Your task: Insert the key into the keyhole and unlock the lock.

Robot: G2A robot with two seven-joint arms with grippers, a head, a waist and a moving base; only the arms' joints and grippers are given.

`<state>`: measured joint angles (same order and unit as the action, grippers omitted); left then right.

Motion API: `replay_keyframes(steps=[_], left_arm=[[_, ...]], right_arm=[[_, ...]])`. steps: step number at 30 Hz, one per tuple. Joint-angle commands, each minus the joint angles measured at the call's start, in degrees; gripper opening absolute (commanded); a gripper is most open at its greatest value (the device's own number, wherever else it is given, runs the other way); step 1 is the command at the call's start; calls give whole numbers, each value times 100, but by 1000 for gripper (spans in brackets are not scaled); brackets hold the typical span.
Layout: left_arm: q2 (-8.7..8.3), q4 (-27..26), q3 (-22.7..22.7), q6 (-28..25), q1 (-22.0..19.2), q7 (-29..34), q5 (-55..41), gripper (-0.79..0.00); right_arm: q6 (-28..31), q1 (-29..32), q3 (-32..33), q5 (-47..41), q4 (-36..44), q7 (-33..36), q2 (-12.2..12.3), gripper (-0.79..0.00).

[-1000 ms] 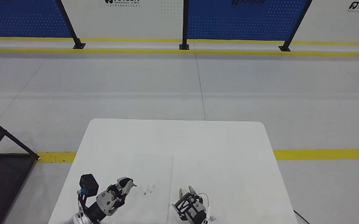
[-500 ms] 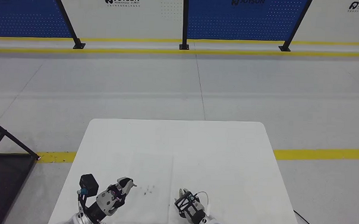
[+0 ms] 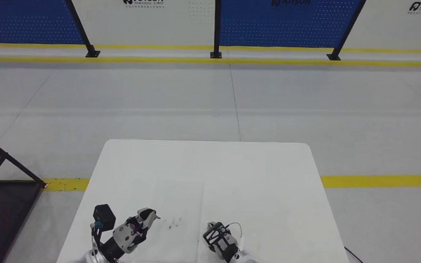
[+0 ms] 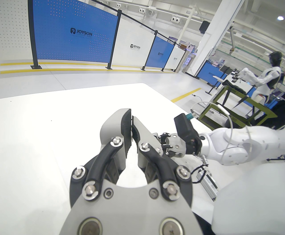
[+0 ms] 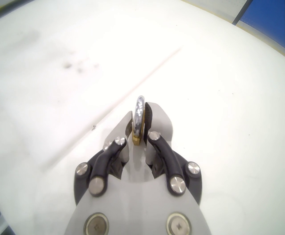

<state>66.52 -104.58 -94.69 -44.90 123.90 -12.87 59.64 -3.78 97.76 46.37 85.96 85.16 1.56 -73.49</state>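
Right wrist view, right gripper (image 5: 140, 113) clamped on lock (image 5: 138, 124) low over table (image 5: 200, 77), left gripper (image 4: 131, 116) pinched closed.

Between my left gripper (image 3: 150, 214) and my right gripper (image 3: 211, 233) there is a short open stretch over the thin clear flat sheet (image 3: 174, 224). The sheet lies level on the white rectangular table (image 3: 264, 182) and blocks nothing. The brass padlock with silver shackle (image 5: 139, 106) fills the space between my right fingers. From my left wrist, my right arm's black boxy wrist module (image 4: 186, 128) stands near my closed left tips. Ahead of both, the tabletop runs flat to its far edge.
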Motion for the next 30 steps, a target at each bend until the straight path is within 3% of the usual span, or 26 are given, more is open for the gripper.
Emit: replay_keyframes(steps=[1,8,16,25,28,30], left_arm=[[0,0,0,0,0,0,0,-785],[0,0,0,0,0,0,0,-785],[0,0,0,0,0,0,0,-785],[0,0,0,0,0,0,0,-785],[0,0,0,0,0,0,0,-785],[0,0,0,0,0,0,0,-785]], right_arm=[[4,0,0,-8,19,-19,-1,-785],[133,212,193,6,404,-582,80,-785],[579,905,850,-353,1378,-1618,292,-785],[1761,1337,1315,-1301,1998,-2292,442,-785],[2408,1325,1465,-1827,2091,-2205,487,-785],[2479,1283,1689,-2015,2139,-1989,521,-785]])
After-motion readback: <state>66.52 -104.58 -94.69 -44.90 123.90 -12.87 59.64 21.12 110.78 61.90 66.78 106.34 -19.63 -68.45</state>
